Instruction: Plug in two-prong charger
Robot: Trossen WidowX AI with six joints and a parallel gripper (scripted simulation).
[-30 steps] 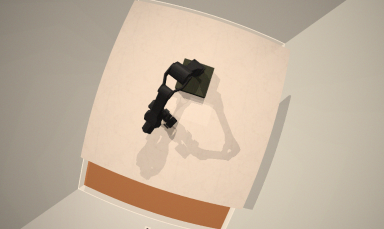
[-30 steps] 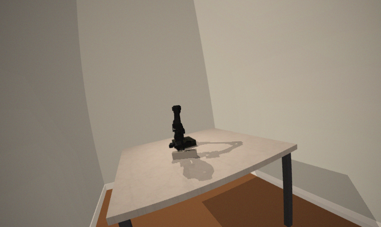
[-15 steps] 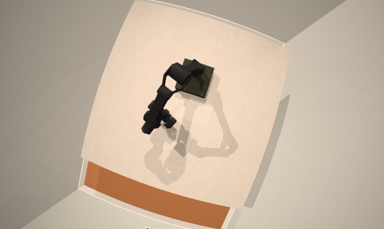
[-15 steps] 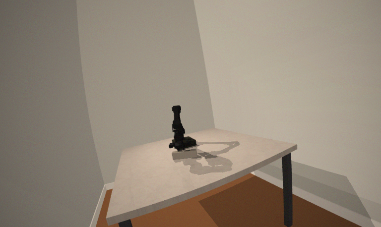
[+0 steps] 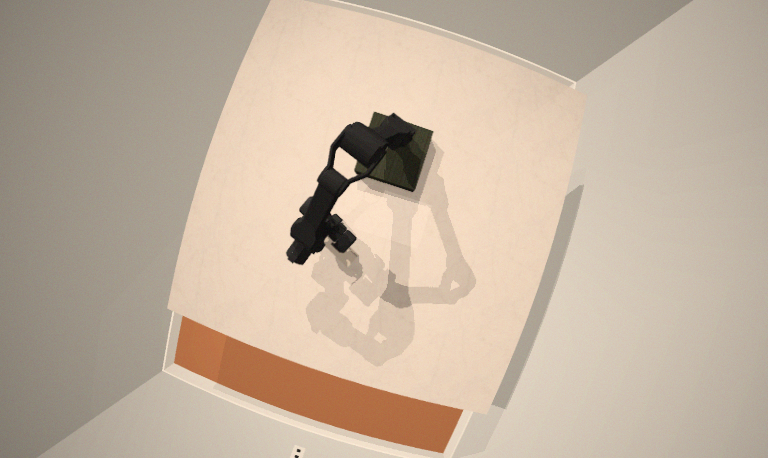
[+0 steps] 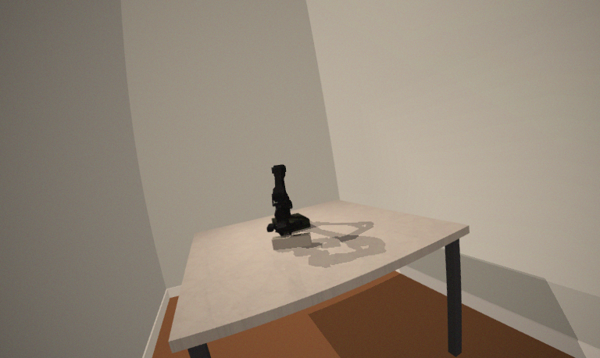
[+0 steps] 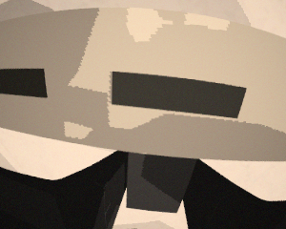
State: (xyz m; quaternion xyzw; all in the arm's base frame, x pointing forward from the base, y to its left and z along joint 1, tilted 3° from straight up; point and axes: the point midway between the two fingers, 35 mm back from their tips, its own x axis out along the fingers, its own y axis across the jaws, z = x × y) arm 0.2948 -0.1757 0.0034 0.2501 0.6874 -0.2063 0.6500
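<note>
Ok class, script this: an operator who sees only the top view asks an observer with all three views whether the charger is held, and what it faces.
Operator: From above, the arm hides the tool. Is the charger in it?
Observer: Yes. The wrist view shows the tool shut on the charger, a grey block between the dark fingers.
Operator: What lies ahead of it?
Observer: A pale face with a long dark slot just above the charger.
Observer: A second slot is cut off at the wrist view's left edge.
</note>
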